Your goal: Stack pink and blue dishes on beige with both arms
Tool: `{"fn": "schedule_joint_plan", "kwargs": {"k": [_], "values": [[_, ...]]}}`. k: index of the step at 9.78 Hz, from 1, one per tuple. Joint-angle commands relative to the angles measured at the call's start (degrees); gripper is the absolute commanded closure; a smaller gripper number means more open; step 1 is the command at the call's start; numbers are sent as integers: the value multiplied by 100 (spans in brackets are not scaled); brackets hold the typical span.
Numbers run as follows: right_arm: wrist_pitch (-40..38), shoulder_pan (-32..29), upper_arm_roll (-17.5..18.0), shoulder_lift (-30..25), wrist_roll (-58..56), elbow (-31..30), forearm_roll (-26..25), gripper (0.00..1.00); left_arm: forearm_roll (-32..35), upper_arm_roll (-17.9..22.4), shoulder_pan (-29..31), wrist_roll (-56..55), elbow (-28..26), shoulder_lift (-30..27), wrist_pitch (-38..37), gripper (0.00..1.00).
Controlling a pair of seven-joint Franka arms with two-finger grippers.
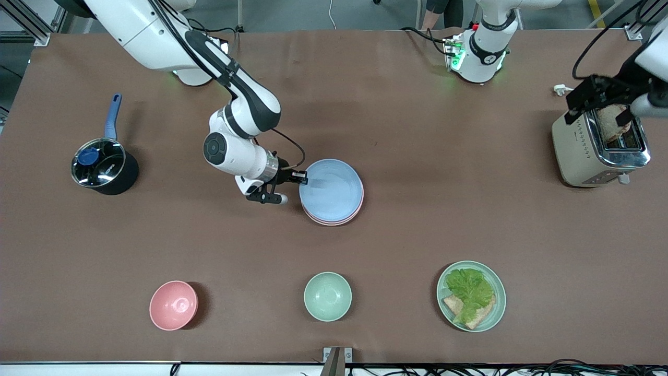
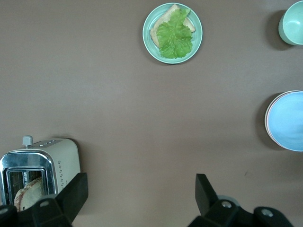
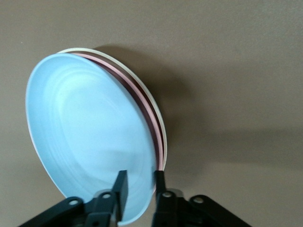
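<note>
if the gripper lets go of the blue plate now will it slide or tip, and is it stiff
Probably stiff: the blue plate keeps its shape pinched at the rim by the right gripper. Likely drops flat onto the pink plate. Its matte surface suggests little sliding.

The desk (image 1: 417, 230) has a plain brown matte top that fills almost the whole front view. Along its upper edge a grey floor (image 1: 292, 13) shows, with a yellow line (image 1: 594, 10) at one corner. Aluminium frame bars (image 1: 31, 23) stand at the two upper corners. Black cables (image 1: 522, 368) lie along a white strip at the lower edge. The light is even, with soft shadows.
</note>
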Motion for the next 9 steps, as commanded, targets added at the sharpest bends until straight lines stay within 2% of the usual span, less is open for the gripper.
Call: {"fn": "schedule_joint_plan", "kwargs": {"k": [1, 2, 3, 4, 5, 7, 9], "values": [[53, -54, 7, -161, -108, -5, -26, 5, 88, 10, -10, 49, 332, 118, -423, 0], [-8, -89, -98, -502, -117, -5, -366, 0, 88, 10, 25, 32, 527, 188, -478, 0], [-226, -159, -308, -758, -117, -5, -1004, 0, 79, -7, 77, 31, 659, 267, -565, 0], [-785, -229, -484, -1169, -74, 21, -1637, 0, 62, -7, 87, -3, 713, 373, -705, 0], [-1452, -290, -764, -1704, -73, 83, -2061, 0, 70, -33, 87, -21, 713, 417, -716, 0], [-2727, -387, -1475, -2401, -126, 694, -2311, 0, -8, -86, 305, -30, 696, 391, -716, 0], [-3809, -388, -2143, -2536, -161, 1721, -2320, 0, 35, -121, 324, -39, 652, 374, -707, 0]]}}
